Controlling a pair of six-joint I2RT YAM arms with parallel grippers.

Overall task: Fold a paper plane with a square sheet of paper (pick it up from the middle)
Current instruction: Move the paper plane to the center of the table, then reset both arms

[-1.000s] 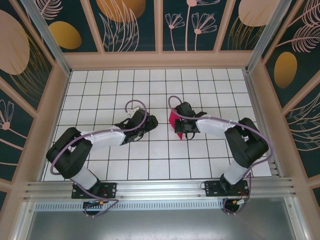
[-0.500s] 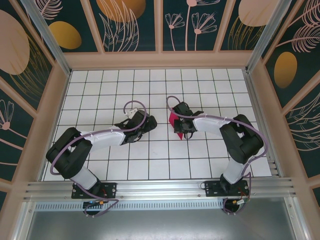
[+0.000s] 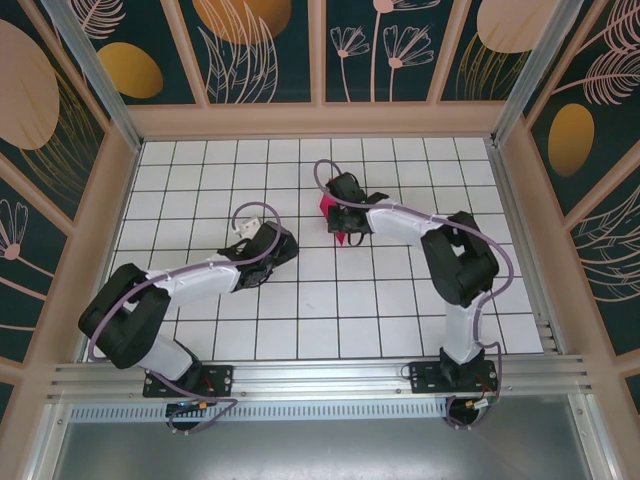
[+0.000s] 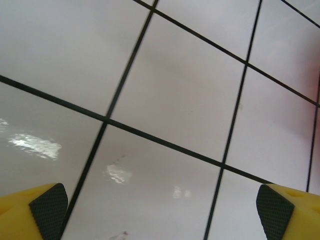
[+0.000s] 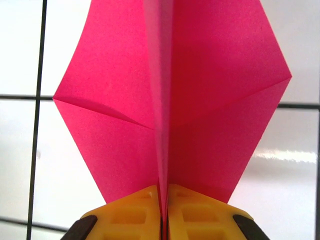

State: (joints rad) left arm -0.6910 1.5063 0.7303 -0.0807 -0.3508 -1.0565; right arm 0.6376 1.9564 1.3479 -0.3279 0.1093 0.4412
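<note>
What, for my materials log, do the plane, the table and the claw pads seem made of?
The plane looks like thin matte magenta paper: it holds sharp creases. The table looks hard, glossy and white, perhaps laminate or tile: glare patches, black grid lines. The pads are dark and finely textured, probably rubber.

Left end effector (image 4: 160, 207) agape; right end effector (image 5: 164, 212) pinched.

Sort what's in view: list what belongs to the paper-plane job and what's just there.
Job:
- folded pink paper
- right hand, shut on the paper's centre crease
- left hand, open over the table

Just there:
- gridded table
- decorated enclosure walls
</note>
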